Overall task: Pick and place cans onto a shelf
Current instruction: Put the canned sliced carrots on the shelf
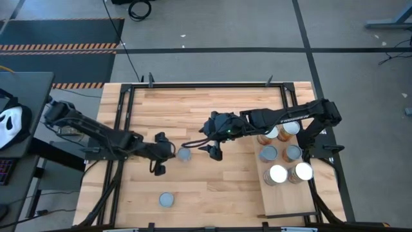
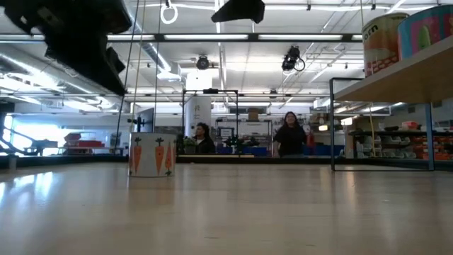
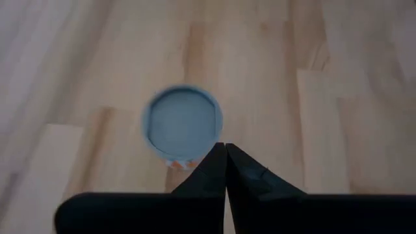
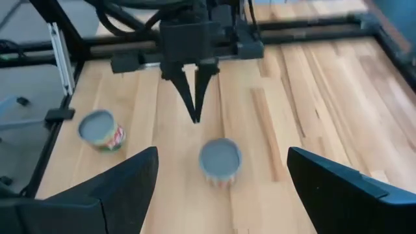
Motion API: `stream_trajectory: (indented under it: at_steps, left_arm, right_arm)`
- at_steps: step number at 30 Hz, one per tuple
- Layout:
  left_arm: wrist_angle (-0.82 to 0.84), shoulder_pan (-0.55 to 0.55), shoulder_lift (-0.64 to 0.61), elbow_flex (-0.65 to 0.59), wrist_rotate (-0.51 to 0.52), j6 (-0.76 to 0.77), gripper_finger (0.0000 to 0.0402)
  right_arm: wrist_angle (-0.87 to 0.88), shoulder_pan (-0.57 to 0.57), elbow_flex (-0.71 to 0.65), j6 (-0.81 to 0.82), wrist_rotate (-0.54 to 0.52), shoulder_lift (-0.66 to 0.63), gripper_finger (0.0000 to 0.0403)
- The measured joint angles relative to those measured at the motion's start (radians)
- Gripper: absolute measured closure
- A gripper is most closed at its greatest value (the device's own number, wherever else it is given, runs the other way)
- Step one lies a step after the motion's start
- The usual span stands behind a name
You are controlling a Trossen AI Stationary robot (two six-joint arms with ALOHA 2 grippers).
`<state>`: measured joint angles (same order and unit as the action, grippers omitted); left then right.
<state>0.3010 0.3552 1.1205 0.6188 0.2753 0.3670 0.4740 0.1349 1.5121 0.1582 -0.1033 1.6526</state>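
A small can (image 1: 184, 154) with a grey round top and a carrot label stands upright on the wooden table, mid-table; it also shows in the low view (image 2: 151, 154). My left gripper (image 1: 162, 154) is shut, its tips (image 3: 225, 145) just short of the can (image 3: 182, 123) on its left side, apart from it. My right gripper (image 1: 212, 149) hangs open on the can's right side, fingers spread wide (image 4: 221, 188), with the can (image 4: 220, 158) ahead of them. A second can (image 1: 167, 200) stands near the front edge. The shelf (image 1: 290, 193) at the right carries several cans (image 1: 277, 174).
The shelf board (image 2: 396, 81) stands raised above the table at the right, with cans on top (image 2: 382, 39). A black frame (image 1: 206, 84) runs around the table's edges. Bare wood lies between the two loose cans and the shelf. People stand far off in the room behind.
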Motion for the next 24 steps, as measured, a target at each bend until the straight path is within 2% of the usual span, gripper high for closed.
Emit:
stream_trajectory:
  at_steps: [4, 8, 15, 20, 24]
  left_arm:
    - [0.158, -0.004, -0.066, 0.078, 0.034, 0.004, 0.039]
    - [0.281, -0.002, -0.164, 0.114, 0.064, 0.037, 0.0373]
    - [0.401, 0.002, -0.354, 0.113, 0.087, 0.142, 0.027]
    - [0.358, 0.002, -0.425, 0.112, 0.088, 0.145, 0.02]
    - [0.327, 0.002, -0.429, 0.112, 0.095, 0.147, 0.0173]
  right_arm:
    - [-0.13, 0.0, -0.025, -0.024, -0.001, 0.019, 0.0054]
    - [-0.154, -0.008, 0.045, 0.001, 0.023, 0.126, 0.0054]
    - [-0.114, -0.015, 0.218, -0.017, 0.08, 0.339, 0.0029]
    - [-0.116, -0.032, 0.243, -0.062, 0.095, 0.438, 0.0006]
    - [-0.121, -0.04, 0.244, -0.069, 0.093, 0.494, 0.001]
